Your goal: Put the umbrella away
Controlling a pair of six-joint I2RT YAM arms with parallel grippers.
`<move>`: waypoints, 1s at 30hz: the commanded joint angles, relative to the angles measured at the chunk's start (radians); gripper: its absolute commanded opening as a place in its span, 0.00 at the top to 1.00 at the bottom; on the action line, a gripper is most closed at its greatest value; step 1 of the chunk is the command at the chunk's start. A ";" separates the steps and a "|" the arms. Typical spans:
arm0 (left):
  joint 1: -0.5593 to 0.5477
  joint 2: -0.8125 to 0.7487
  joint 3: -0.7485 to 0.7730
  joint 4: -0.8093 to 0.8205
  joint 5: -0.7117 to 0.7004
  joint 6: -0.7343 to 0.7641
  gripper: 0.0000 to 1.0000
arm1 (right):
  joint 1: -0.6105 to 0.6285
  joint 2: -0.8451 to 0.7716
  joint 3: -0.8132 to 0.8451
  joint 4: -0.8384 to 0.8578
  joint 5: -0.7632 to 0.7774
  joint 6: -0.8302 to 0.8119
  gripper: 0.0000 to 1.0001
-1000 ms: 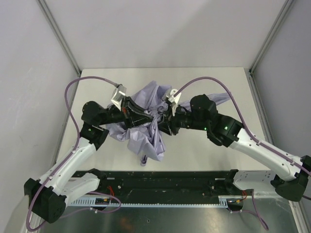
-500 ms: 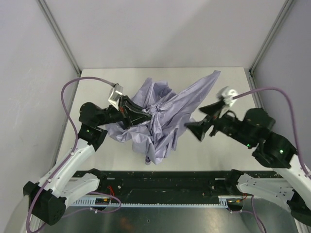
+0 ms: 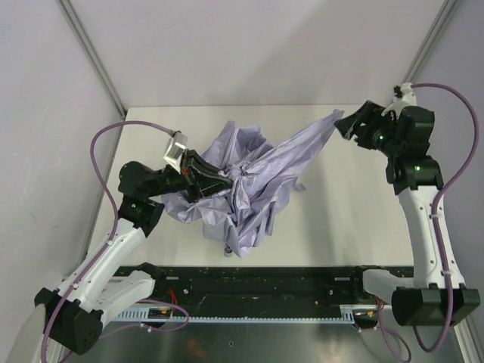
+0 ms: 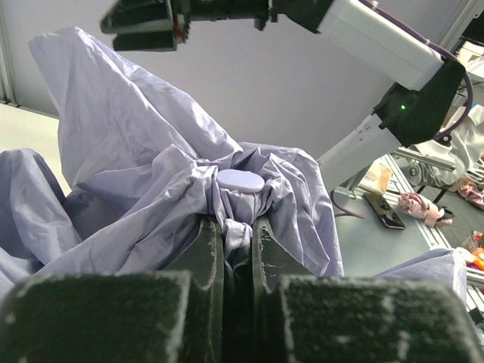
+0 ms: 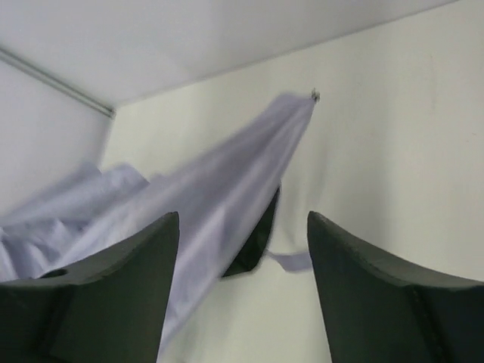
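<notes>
Top external view, nearest first: a black rail carries both arm bases at the near edge of the table. Above mid-table hangs the umbrella, its pale lavender canopy a crumpled, matte heap of soft folds. One long panel stretches taut toward the far right corner and ends in a point. The left gripper reaches into the heap from the left. The right gripper hangs raised at the far right, just beside that pointed tip (whether it touches, this view does not settle).

Left wrist view supplies what the overhead cannot: two black, rough-textured fingers stand nearly together, pinching a gathered fold of the fabric. Just beyond them a smooth, oval lavender cap sits amid the creases.

Right wrist view shows that arm's dark, rounded fingers spread wide with nothing clamped. Past them the stretched panel runs blurred over the pale table to a small tip at its far end.
</notes>
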 commanded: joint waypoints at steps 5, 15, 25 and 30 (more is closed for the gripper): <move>0.006 -0.017 0.026 0.082 0.001 -0.014 1.00 | -0.104 0.100 0.087 0.279 -0.149 0.164 0.50; 0.005 -0.022 0.067 0.085 -0.005 -0.018 1.00 | 0.176 0.270 0.077 0.264 -0.082 0.021 0.55; -0.050 -0.002 0.067 0.135 -0.113 -0.034 1.00 | 0.503 0.131 -0.260 0.670 -0.113 0.431 0.56; -0.063 0.025 0.054 0.174 -0.139 -0.074 1.00 | 0.563 0.100 -0.263 0.780 -0.164 0.486 0.44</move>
